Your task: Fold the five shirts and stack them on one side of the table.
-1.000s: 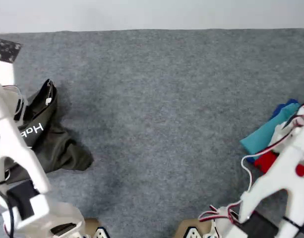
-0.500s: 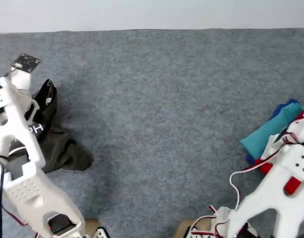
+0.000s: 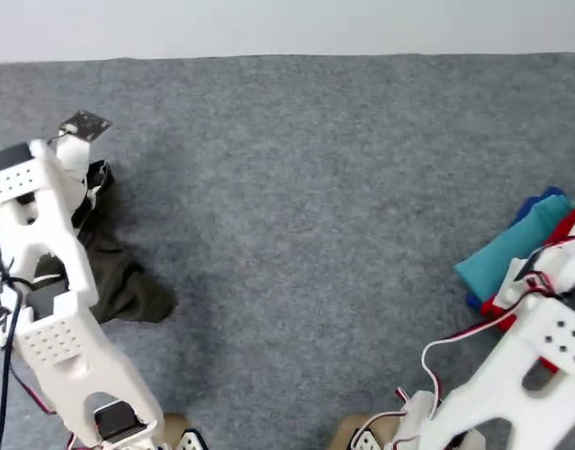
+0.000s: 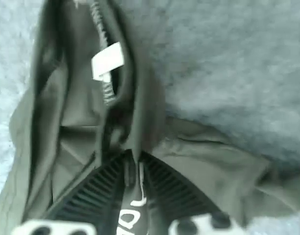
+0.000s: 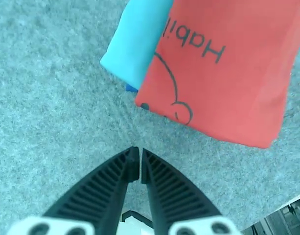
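Observation:
A crumpled dark olive shirt (image 3: 128,286) lies at the table's left side, partly under my left arm (image 3: 43,234). In the left wrist view my left gripper (image 4: 132,164) is shut, its tips touching a fold of the olive shirt (image 4: 203,161) near the collar and its white label (image 4: 107,61). A folded stack sits at the right edge: a red shirt (image 5: 223,73) on top, a teal one (image 5: 137,39) under it and a blue one (image 3: 540,202) lowest. My right gripper (image 5: 136,152) is shut and holds nothing, over bare felt just short of the stack.
Grey felt (image 3: 315,187) covers the whole table, and its wide middle is bare. A pale wall (image 3: 287,28) runs along the far edge. My right arm (image 3: 531,347) with its red and white cable stands at the near right.
My left arm has come down over the olive shirt and now hides its white print. My right arm has barely moved and is still beside the stack.

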Available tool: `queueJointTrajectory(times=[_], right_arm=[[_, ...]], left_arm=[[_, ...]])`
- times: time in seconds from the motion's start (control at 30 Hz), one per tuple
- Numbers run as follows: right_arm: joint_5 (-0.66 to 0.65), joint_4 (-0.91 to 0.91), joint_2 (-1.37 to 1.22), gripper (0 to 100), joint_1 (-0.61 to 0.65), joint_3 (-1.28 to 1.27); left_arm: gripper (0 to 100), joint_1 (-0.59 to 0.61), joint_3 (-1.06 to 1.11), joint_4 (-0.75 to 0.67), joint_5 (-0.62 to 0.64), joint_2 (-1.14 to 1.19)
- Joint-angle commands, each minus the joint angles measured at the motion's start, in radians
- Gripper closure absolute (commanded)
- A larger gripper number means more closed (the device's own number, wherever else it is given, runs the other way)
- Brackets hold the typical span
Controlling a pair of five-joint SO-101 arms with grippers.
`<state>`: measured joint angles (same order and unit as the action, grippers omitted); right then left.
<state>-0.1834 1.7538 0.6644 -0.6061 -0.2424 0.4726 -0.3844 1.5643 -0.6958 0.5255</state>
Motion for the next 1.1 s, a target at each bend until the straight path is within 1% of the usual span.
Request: queueJointTrajectory(times=[0.0, 0.03, 0.13, 0.2, 0.33, 0.47, 0.57, 0.7, 0.8, 0.93, 1.0, 1.07], right_arm=[[-0.009, 0.042, 0.047, 98.9, 0.013, 0.005], [-0.009, 0.042, 0.054, 98.9, 0.013, 0.005], [-0.009, 0.042, 0.071, 98.9, 0.013, 0.005], [-0.009, 0.042, 0.081, 98.9, 0.013, 0.005], [-0.009, 0.042, 0.094, 98.9, 0.013, 0.005], [-0.012, 0.042, 0.094, 98.9, 0.013, -0.015], [-0.046, 0.042, 0.096, 98.9, 0.013, -0.072], [-0.058, 0.042, 0.097, 98.9, 0.013, -0.106], [-0.058, 0.041, 0.097, 98.9, 0.022, -0.104], [-0.058, 0.042, 0.097, 98.9, 0.090, -0.107], [-0.057, 0.042, 0.097, 98.9, 0.130, -0.107], [-0.054, 0.042, 0.097, 98.9, 0.165, -0.107]], left_arm=[[100, -0.074, -0.170, 0.150, 0.006, -0.118], [100, -0.104, -0.206, 0.183, 0.040, -0.138], [100, -0.178, -0.295, 0.189, 0.256, -0.219], [100, -0.241, -0.346, 0.189, 0.367, -0.292], [100, -0.440, -0.467, 0.173, 0.450, -0.422], [100, -0.649, -0.613, 0.109, 0.531, -0.502], [100, -0.755, -0.716, 0.046, 0.580, -0.528], [100, -0.796, -0.794, -0.012, 0.614, -0.531], [100, -0.798, -0.788, 0.005, 0.624, -0.528], [100, -0.812, -0.690, 0.002, 0.623, -0.526], [100, -0.819, -0.618, -0.031, 0.623, -0.526], [100, -0.821, -0.515, -0.092, 0.620, -0.526]])
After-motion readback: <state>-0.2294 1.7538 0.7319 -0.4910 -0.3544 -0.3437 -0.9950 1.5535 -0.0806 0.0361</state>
